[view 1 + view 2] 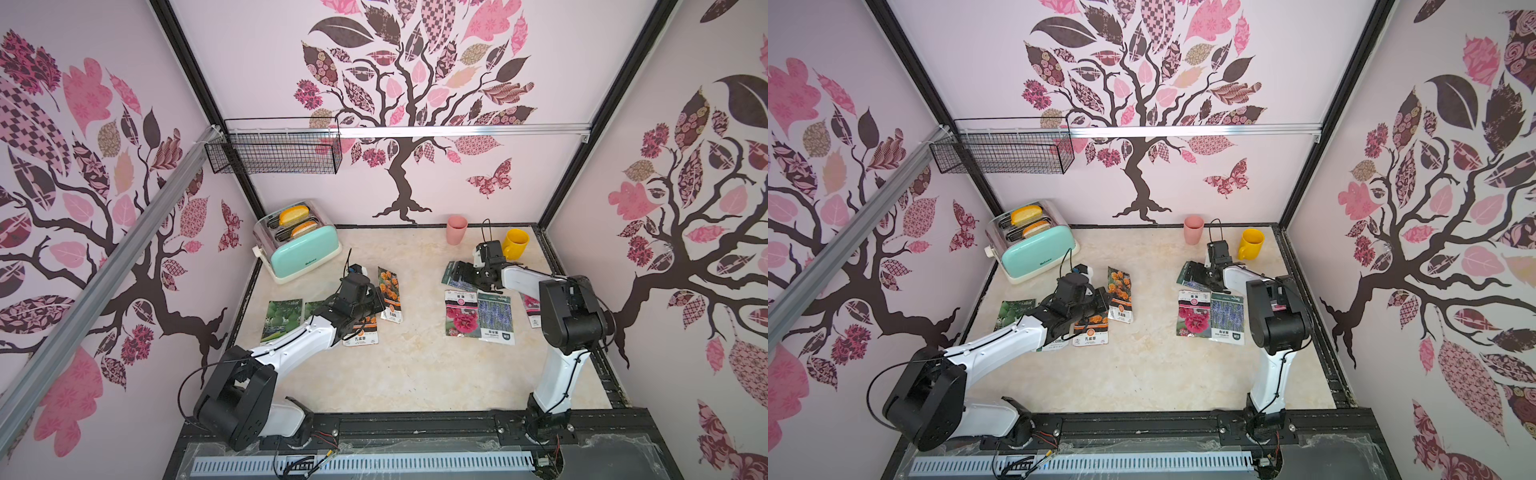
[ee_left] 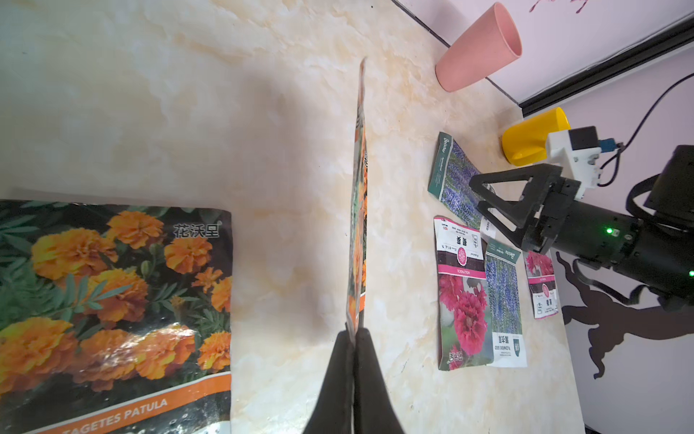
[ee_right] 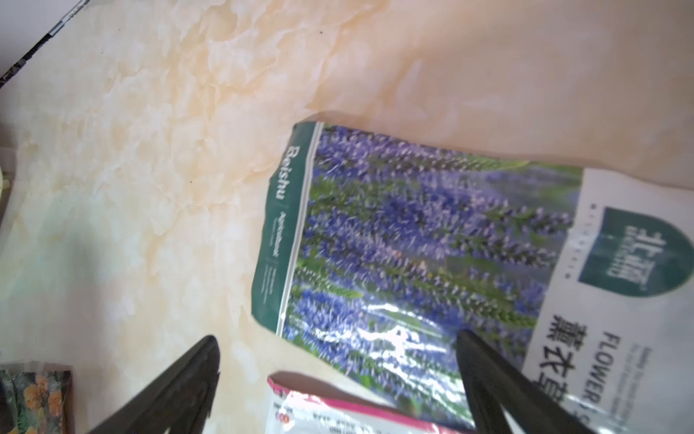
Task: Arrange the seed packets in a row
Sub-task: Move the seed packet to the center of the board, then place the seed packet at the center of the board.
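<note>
The seed packets (image 1: 460,318) look thin, light, glossy and floppy, so they probably slip; an edge pinch seems best. The left gripper (image 2: 353,336) is clamped on the edge of a marigold packet (image 2: 358,210), left of centre. The right gripper (image 3: 336,336), jaws apart, hovers over a lavender packet (image 3: 413,240) lying right of centre, behind the magenta packet.

- Gourd packet (image 1: 281,320): flat, leftmost.
- Marigold packet (image 1: 361,330): flat; second marigold packet (image 1: 390,297) pinched in left end effector (image 2: 354,332).
- Magenta packet (image 1: 460,313), lavender packet (image 1: 495,318): flat, touching.
- Second lavender packet (image 3: 413,244): askew behind them.
</note>
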You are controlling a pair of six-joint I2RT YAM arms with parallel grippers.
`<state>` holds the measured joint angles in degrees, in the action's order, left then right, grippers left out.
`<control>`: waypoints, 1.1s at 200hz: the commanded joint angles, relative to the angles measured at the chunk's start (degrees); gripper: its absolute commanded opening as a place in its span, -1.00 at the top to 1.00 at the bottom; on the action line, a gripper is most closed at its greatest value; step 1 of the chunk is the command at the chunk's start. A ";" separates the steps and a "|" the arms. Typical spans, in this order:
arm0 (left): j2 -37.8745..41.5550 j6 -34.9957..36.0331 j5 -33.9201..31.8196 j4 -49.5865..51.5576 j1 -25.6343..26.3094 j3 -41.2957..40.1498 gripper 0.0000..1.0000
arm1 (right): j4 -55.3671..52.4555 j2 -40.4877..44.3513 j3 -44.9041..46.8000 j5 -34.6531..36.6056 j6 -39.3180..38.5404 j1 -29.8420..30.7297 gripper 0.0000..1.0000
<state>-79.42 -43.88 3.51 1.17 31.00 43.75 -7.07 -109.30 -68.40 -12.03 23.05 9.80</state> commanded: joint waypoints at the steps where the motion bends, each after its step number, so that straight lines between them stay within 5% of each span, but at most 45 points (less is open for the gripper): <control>1: -1.02 -2.68 -0.22 -3.54 0.89 -0.38 1.00 | -2.10 6.78 0.53 0.03 -0.24 1.69 -0.99; 88: -11.53 -11.11 0.98 -9.54 4.45 -2.98 1.00 | -0.62 18.94 12.32 -2.48 1.39 7.28 -0.99; 170: -15.45 -7.08 0.04 -2.77 5.34 -1.26 1.00 | 1.62 18.64 16.18 -3.44 1.74 12.12 -0.99; 220: -12.76 -3.24 -2.22 2.91 5.29 2.76 0.29 | 2.08 17.00 15.64 -4.04 1.87 14.97 -0.99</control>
<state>-94.78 -50.33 3.53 0.56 36.12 44.12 -5.19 -91.46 -52.64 -15.27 24.67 23.07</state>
